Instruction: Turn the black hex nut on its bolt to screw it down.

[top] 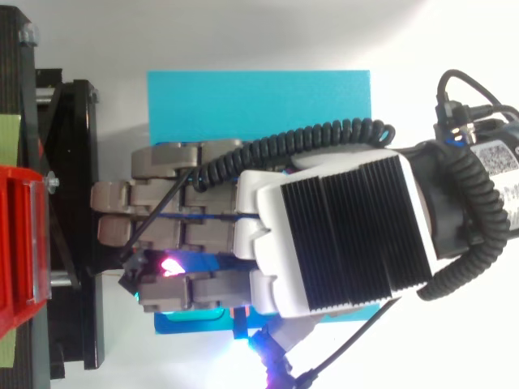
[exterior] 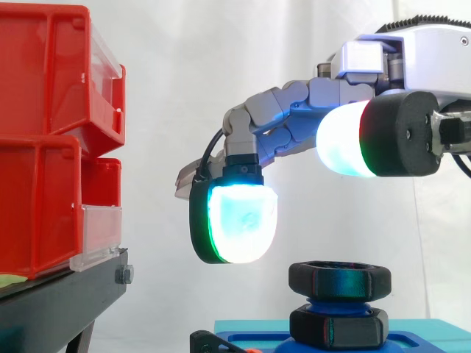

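Note:
A black hex nut [exterior: 339,280] sits at the top of a blue threaded bolt [exterior: 338,303], with a second black nut [exterior: 338,327] lower down near the blue base [exterior: 250,332]. My hand [exterior: 294,110] hovers above and to the left of the upper nut, not touching it. Its fingers are loosely bent, with one glowing pad [exterior: 241,222] hanging just left of the nut and another pad [exterior: 346,140] above it. Seen from above, the hand [top: 203,219] covers the bolt and nuts over the blue base [top: 259,101].
Red bins [exterior: 51,132] are stacked on a black stand [exterior: 66,298] at the left. In the top view the stand [top: 73,219] runs close along the left side of the blue base. A white curtain lies behind.

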Robot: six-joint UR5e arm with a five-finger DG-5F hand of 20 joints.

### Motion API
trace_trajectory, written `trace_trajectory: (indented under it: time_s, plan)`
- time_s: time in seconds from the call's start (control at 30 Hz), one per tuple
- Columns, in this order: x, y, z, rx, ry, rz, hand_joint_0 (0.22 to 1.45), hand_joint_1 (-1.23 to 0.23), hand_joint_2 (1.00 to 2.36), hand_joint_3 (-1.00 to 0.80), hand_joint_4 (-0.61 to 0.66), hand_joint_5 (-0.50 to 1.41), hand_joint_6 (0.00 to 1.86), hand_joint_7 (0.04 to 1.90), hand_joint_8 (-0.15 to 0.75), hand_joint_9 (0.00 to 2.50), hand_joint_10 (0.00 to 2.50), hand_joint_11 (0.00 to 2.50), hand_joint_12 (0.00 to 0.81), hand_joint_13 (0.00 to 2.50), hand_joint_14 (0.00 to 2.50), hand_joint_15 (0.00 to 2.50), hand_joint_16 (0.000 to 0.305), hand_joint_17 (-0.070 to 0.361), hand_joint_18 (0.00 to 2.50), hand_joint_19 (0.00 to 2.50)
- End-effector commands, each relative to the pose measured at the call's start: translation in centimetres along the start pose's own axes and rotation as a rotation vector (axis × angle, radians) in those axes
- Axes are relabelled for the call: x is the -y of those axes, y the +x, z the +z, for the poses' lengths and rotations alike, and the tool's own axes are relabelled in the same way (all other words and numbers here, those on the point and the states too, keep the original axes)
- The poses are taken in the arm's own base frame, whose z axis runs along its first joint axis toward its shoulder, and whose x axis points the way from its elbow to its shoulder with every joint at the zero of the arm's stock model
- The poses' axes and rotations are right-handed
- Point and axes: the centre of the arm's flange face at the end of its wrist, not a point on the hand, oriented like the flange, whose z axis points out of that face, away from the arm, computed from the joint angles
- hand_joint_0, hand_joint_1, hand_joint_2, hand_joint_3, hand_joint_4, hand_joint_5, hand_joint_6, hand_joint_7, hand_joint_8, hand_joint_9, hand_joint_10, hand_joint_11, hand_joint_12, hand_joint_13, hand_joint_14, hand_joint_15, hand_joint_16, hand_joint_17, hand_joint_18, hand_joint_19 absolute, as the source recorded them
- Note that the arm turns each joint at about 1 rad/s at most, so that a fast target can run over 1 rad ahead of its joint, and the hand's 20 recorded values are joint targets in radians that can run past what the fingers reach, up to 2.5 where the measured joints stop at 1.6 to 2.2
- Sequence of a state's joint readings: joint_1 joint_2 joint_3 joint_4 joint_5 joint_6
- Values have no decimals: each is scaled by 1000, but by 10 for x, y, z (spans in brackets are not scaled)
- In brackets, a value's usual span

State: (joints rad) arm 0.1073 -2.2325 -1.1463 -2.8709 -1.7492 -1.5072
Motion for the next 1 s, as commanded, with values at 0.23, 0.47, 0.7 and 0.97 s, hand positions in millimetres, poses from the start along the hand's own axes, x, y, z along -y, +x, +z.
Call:
trace_trajectory:
  time_s: [0.23,0.47,0.7,0.97]
  plan:
    - [-6,7,-1,-28,7,4,479,-134,1000,-500,261,-47,505,1132,273,480,0,0,354,341,0,0,57,128,270,455]
    - [-6,6,0,-25,8,2,479,-133,1000,-500,269,-48,505,1141,272,480,0,0,353,338,0,0,57,128,270,458]
    - [-10,6,1,-22,2,4,479,-134,1000,-500,242,-49,505,1121,270,475,0,0,352,332,0,0,57,128,270,458]
    - [-11,8,0,-32,-1,5,479,-133,1000,-500,245,-50,505,1113,271,476,0,0,352,332,0,0,57,128,267,456]
